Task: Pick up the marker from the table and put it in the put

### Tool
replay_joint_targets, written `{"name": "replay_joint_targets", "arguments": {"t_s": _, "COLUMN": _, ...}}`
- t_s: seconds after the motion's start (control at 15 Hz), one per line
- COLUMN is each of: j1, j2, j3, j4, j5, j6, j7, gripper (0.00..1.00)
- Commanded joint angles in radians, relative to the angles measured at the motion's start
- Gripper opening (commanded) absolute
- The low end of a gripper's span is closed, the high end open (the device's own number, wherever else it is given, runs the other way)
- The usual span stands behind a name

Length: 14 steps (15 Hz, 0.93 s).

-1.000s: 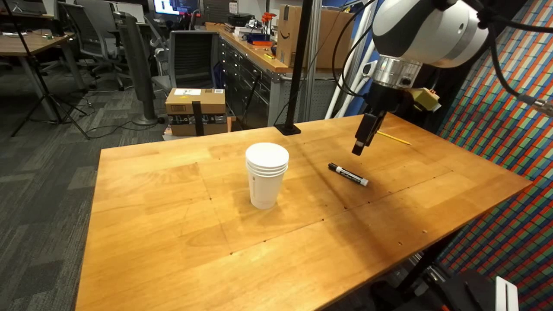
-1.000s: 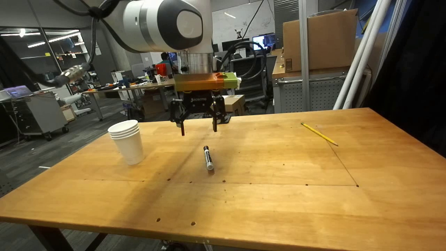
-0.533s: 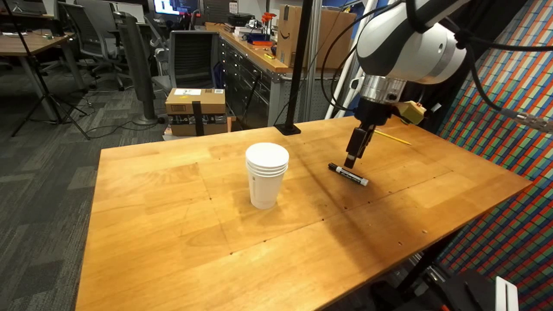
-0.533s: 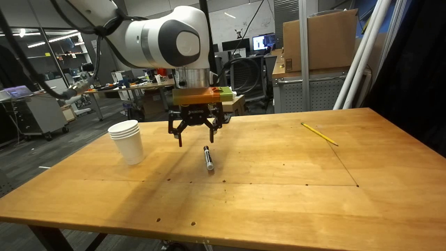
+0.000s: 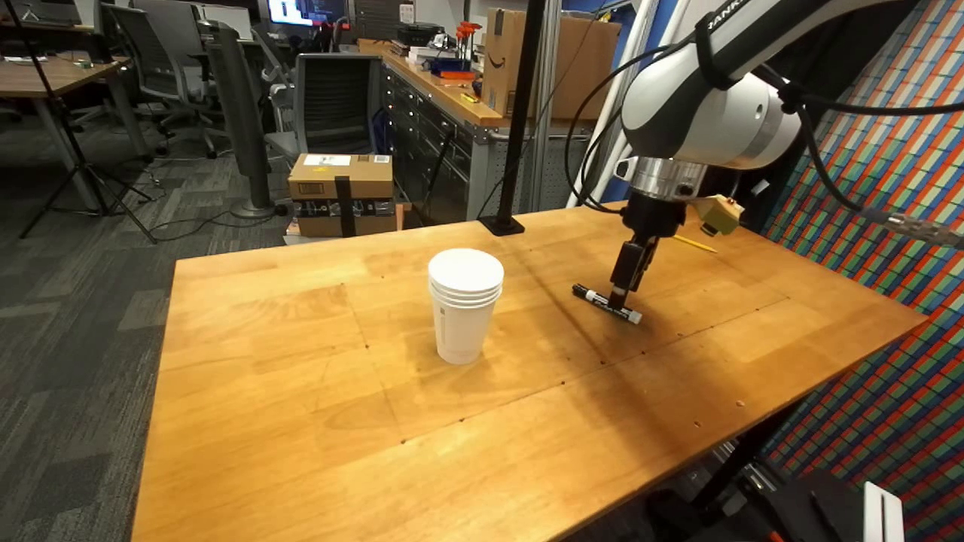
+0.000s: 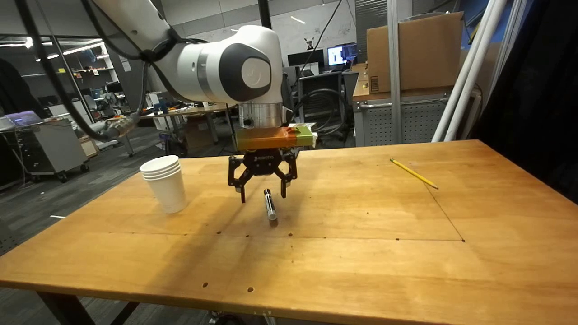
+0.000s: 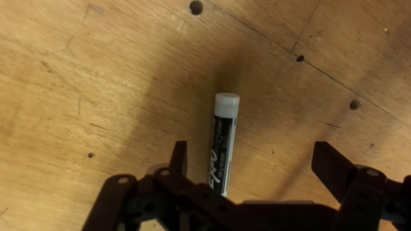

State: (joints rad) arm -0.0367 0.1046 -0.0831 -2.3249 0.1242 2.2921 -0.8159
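One marker [image 7: 222, 144] lies flat on the middle part of the worktop [image 5: 301, 406]; one pencil [image 6: 414, 173] rests well apart from it, far and to the right. To the left stands one upright stack of cups [image 5: 463, 309], at least three by their rims; the exact count is hard to make out.

The single end effector [image 6: 263, 199] points down with its two fingers [image 7: 334, 170] spread wide, one on either side of the marker, gripping nothing. Whether the tips touch the worktop cannot be told.

The worktop is of wooden strips with visible grain, dark round holes and thin lines. The cups look like white paper and taper towards the base. The pencil is slim and yellow; the marker is a cylinder with a black label.

The wrist view makes "EXPO" and "dry erase" legible on that label, yet the end effector covers the marker's black end, seen at the far side in both exterior views. Cups and pencil show only in those two. In an exterior view appears a panel of small coloured blocks [image 5: 904, 173].
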Motion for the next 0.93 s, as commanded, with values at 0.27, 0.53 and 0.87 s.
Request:
{"name": "replay_joint_targets", "arguments": {"t_s": 0.27, "j1": -0.026, "j2": 0.046, "j3": 0.038, "j4": 0.004, "j5": -0.009, "j6": 0.045, "j7": -0.026, "gripper": 1.0}}
{"name": "replay_joint_targets", "arguments": {"t_s": 0.53, "j1": -0.024, "j2": 0.058, "j3": 0.051, "j4": -0.005, "j5": -0.022, "j6": 0.054, "j7": -0.031, "gripper": 0.9}}
{"name": "replay_joint_targets", "arguments": {"t_s": 0.87, "j1": -0.029, "j2": 0.056, "j3": 0.054, "j4": -0.014, "j5": -0.025, "j6": 0.06, "j7": -0.038, "gripper": 0.62}}
